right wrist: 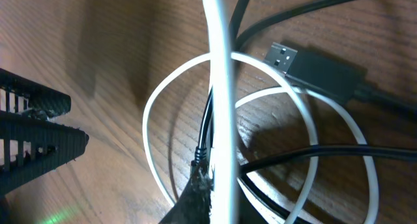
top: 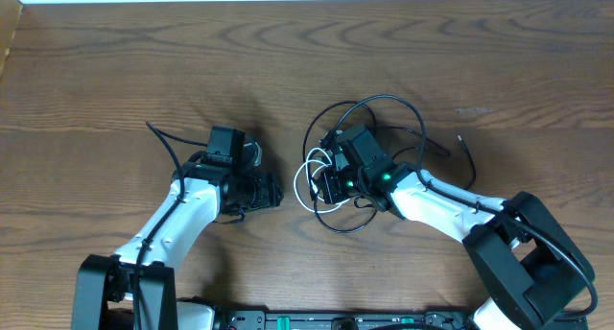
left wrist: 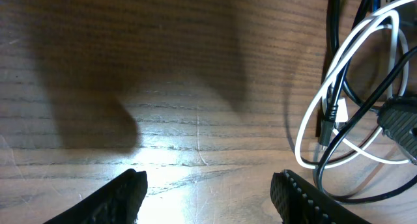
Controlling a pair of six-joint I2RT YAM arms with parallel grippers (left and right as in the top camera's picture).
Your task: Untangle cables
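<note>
Right fingers (right wrist: 194,199) are pinched shut on the white cable (right wrist: 219,81), among looped black cables (right wrist: 326,69) on the table (top: 115,61). Left fingers (left wrist: 120,196) stand apart, empty, beside the tangle.

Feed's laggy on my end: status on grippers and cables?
Left gripper open, empty. Right gripper shut on white cable. Black cables looped through its coils, tangled. Nothing else in the way.
</note>
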